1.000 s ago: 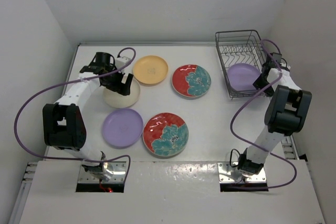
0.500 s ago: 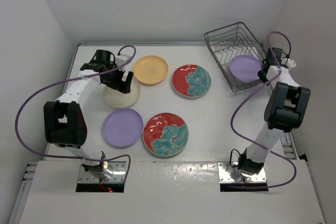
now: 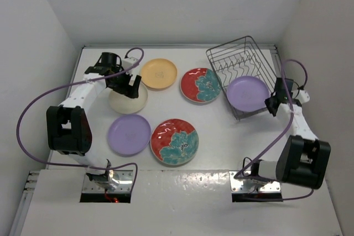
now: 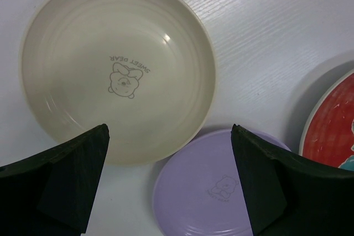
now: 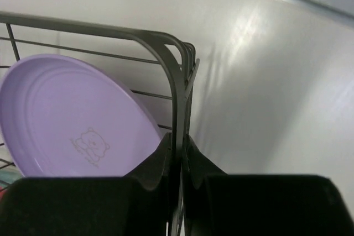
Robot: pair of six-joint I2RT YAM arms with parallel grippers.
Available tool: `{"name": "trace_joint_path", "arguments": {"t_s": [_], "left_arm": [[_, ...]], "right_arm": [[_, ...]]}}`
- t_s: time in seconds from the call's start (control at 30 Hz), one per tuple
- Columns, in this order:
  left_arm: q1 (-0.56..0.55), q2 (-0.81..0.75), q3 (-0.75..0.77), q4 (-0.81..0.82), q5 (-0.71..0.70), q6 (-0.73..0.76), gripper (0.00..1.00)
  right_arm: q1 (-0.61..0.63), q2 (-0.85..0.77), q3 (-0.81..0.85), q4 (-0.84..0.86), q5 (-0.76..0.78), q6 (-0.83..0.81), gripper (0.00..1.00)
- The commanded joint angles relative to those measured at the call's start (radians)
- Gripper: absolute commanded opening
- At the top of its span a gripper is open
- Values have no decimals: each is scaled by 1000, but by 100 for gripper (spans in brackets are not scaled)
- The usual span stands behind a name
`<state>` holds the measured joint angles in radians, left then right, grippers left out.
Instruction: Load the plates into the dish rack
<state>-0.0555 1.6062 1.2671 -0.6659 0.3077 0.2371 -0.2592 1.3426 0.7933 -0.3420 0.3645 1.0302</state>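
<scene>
The dark wire dish rack (image 3: 238, 59) sits skewed at the right of the table, with one lilac plate (image 3: 248, 93) leaning in it. My right gripper (image 3: 272, 103) is shut on the rack's near right rim wire (image 5: 176, 75), the lilac plate (image 5: 66, 114) just left of its fingers. On the table lie a cream plate (image 3: 128, 102), an orange-yellow plate (image 3: 159, 73), two red floral plates (image 3: 201, 85) (image 3: 175, 141) and a second lilac plate (image 3: 129, 134). My left gripper (image 3: 128, 87) hovers open over the near edge of the cream plate (image 4: 119, 64), holding nothing.
White walls close in the table at the left, back and right. The rack's right side is close to the right wall. A purple cable (image 3: 33, 114) loops off each arm. The lilac plate (image 4: 221, 186) and a red plate (image 4: 332, 120) lie near the left fingers.
My right gripper has shut on the rack's rim and dragged the rack leftward and nearer, turning it, with the lilac plate still inside. The left arm has barely moved.
</scene>
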Motion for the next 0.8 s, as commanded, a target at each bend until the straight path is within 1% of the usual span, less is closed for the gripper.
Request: {"name": "trace_joint_path", "arguments": {"t_s": [0.0, 0.03, 0.07, 0.1, 0.13, 0.17, 0.2, 0.27, 0.3, 0.33, 0.37, 0.4, 0.43, 0.47, 0.5, 0.53, 0.57, 0.6, 0.67, 0.77], "left_arm": [[9, -43, 11, -3, 25, 24, 96], [9, -52, 2, -3, 25, 24, 96], [9, -52, 2, -3, 25, 24, 96], [9, -63, 2, -3, 25, 24, 96], [9, -63, -9, -3, 36, 24, 96], [9, -63, -9, -3, 36, 24, 96], [0, -63, -9, -3, 36, 24, 96], [0, -72, -9, -3, 36, 24, 96], [-10, -72, -9, -3, 36, 24, 96], [-10, -72, -9, -3, 36, 24, 96], [-20, -81, -9, -3, 36, 24, 96], [-20, -81, -18, -3, 36, 24, 96], [-20, -81, -18, -3, 36, 24, 96], [-20, -91, -18, -3, 36, 24, 96], [-20, -91, -18, -3, 36, 24, 96], [-20, -91, -18, -3, 36, 24, 96], [-20, -100, -28, -3, 36, 24, 96], [-20, -100, -28, -3, 36, 24, 96], [-20, -100, -28, -3, 36, 24, 96], [-20, -109, -28, -3, 27, 24, 96]], "right_arm": [[-18, -123, -51, 15, -97, 137, 0], [-35, -135, -58, -45, -123, 177, 0], [-40, -149, -84, -58, -151, 189, 0], [-48, -167, -123, -71, -154, 241, 0], [-48, -236, -146, -84, -154, 267, 0], [-49, -261, -198, -91, -124, 299, 0], [-51, -334, -251, -86, -110, 386, 0], [-54, -368, -328, -46, -49, 444, 0], [-60, -393, -365, -29, -44, 506, 0], [-66, -405, -397, -17, -44, 521, 0], [-71, -402, -407, 30, -30, 533, 0], [-71, -396, -405, 38, -26, 528, 0], [-72, -354, -395, 52, -13, 512, 0], [-83, -332, -381, 102, -10, 454, 0], [-84, -310, -349, 109, -16, 405, 0], [-104, -234, -306, 122, -30, 354, 0], [-110, -209, -283, 117, -67, 334, 0], [-118, -183, -219, 126, -108, 285, 0], [-133, -99, -174, 109, -157, 257, 0], [-143, -50, -97, 95, -185, 216, 0]]}}
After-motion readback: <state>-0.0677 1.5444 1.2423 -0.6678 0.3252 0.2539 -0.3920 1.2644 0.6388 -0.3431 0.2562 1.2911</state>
